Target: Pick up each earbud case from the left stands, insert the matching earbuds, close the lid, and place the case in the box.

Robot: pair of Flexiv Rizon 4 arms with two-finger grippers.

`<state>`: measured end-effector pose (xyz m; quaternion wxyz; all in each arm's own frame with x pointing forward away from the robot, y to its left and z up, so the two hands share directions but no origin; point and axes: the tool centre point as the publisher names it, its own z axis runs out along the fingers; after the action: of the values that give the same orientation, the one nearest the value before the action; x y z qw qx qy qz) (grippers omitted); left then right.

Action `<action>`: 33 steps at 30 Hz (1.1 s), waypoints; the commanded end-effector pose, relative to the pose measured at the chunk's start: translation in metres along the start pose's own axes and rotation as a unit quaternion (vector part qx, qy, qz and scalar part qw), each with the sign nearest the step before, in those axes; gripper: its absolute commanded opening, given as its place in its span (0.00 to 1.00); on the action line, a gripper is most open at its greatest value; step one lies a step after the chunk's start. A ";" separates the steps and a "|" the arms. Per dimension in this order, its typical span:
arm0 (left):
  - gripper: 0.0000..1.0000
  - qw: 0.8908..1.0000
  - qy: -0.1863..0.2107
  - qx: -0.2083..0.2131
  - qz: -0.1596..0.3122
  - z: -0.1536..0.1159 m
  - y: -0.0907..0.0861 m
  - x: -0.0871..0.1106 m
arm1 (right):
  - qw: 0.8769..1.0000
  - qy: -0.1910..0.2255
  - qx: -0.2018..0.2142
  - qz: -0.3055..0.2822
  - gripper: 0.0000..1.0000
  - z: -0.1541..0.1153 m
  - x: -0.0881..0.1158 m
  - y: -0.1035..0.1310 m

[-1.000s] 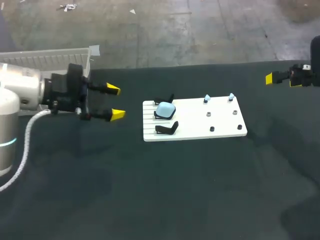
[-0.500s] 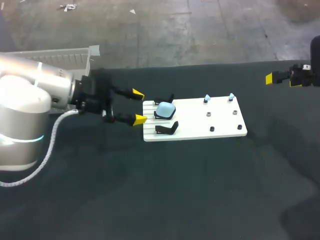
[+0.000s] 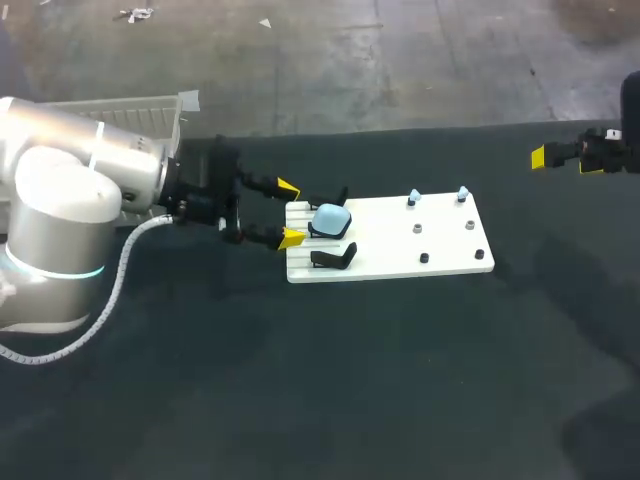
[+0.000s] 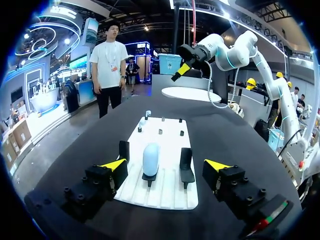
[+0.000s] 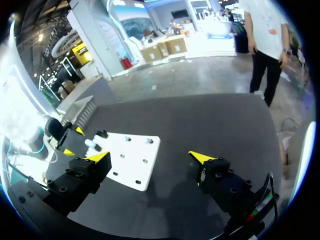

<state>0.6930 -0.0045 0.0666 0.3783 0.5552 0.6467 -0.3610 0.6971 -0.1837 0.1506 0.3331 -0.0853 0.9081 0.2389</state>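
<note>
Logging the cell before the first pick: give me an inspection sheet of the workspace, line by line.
Surface: dark table with a white board on it.
Job's things: pale blue earbud case on the middle of three black stands; outer stands empty; two earbuds on the board's far pegs; white box behind the left arm.
Clutter: nothing seen.
Grippers: left gripper open at the board's stand end, the case ahead of its fingers and untouched; right gripper open at the table's right edge, holding nothing.
Cables: pale hose running along the left arm.
Surroundings: nothing seen reaching over the table.
</note>
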 end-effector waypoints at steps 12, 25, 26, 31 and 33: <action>1.00 1.000 -0.007 0.026 0.008 0.026 0.019 0.008 | 1.000 0.000 -0.001 -0.001 1.00 0.001 0.000 -0.001; 0.93 0.999 -0.019 0.046 0.009 0.041 0.019 0.013 | 1.000 0.000 -0.001 -0.001 1.00 0.001 0.000 -0.001; 0.92 0.999 -0.020 0.047 0.009 0.042 0.019 0.014 | 1.000 0.000 -0.001 -0.001 1.00 0.001 0.000 -0.001; 0.70 0.999 -0.019 0.046 0.002 0.047 0.020 0.015 | 1.000 0.000 -0.001 -0.001 1.00 0.001 0.000 -0.001; 0.71 0.999 -0.021 0.048 0.001 0.048 0.020 0.015 | 1.000 0.000 -0.001 -0.001 1.00 0.001 0.000 -0.001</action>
<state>0.7123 -0.0352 0.0330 0.3665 0.5650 0.6213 -0.4005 0.6971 -0.1837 0.1506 0.3331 -0.0853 0.9081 0.2389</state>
